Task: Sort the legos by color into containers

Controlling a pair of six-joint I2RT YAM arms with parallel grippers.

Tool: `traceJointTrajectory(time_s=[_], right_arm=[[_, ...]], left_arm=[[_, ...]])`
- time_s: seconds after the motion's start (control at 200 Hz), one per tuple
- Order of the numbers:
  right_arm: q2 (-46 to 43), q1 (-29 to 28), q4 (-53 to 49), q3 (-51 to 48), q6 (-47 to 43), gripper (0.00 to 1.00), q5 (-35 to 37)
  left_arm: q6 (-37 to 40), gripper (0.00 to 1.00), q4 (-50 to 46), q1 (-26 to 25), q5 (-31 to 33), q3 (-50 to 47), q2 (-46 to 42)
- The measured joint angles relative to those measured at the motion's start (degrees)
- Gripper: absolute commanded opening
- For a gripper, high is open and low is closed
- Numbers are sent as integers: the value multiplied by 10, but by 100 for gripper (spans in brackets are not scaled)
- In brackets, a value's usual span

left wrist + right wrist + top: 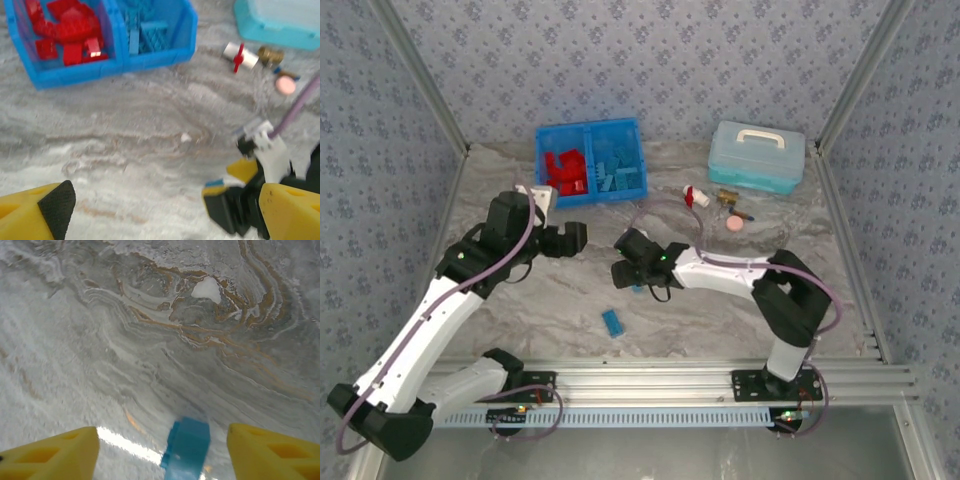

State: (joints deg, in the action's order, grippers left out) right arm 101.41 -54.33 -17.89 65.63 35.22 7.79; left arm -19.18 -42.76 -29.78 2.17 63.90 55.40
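Right tool (161,442) straddles a blue lego (186,450), apparently without contact.

Grey marbled surface (720,310). Blue bin (588,127) at rear left, teal case (756,157) at rear right. Red-and-white piece (697,196), brass fitting (728,198) and pink ball (733,226) lie between them. 2 loose pieces mid-front: light blue lego (612,322), second lego (186,450) near it.
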Motion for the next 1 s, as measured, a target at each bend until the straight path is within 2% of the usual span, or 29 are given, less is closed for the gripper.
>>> traceJointTrajectory(time_s=[0.275, 0.37, 0.51, 0.725, 0.849, 0.999], right_arm=[[46, -9, -38, 32, 24, 68, 39], [46, -15, -49, 32, 28, 60, 51], [45, -21, -50, 27, 36, 42, 61], [45, -24, -53, 14, 45, 36, 70], [43, -24, -53, 14, 47, 18, 73], [27, -24, -54, 14, 44, 17, 75]], left_arm=[[43, 99, -38, 0, -18, -25, -32], [53, 99, -33, 0, -24, -39, -31], [59, 99, -22, 0, -28, -59, -18], [66, 99, -20, 0, -29, -63, 6], [76, 99, -24, 0, -28, -63, 5], [97, 99, -37, 0, -13, -60, 2]])
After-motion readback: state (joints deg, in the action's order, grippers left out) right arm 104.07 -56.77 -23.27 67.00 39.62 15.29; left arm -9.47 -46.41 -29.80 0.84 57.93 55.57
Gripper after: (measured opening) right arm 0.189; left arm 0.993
